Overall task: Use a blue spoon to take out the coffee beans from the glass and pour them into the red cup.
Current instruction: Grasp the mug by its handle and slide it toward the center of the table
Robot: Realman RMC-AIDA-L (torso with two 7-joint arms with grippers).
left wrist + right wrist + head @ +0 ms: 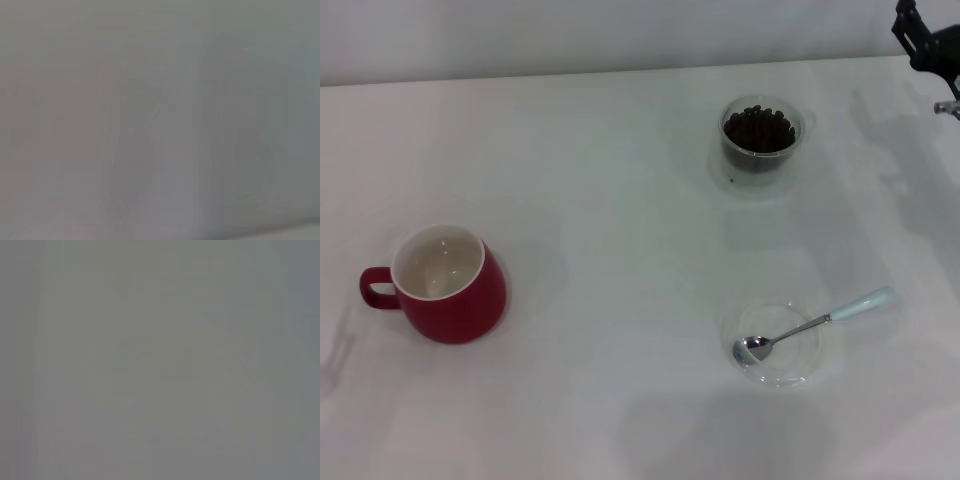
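At far right edge, right gripper point(932, 45), fingers perhaps empty, untouching.

Soft, even overhead light is washing the white tabletop point(600, 150) in the head view, leaving it bright and slightly hazy. The rounded dark red mug point(450, 285) is casting a faint shadow to its right, and broad pale shadows are lying across the right and near side. Nothing is glaring. Both wrist views are showing only a featureless grey blur, completely out of focus.
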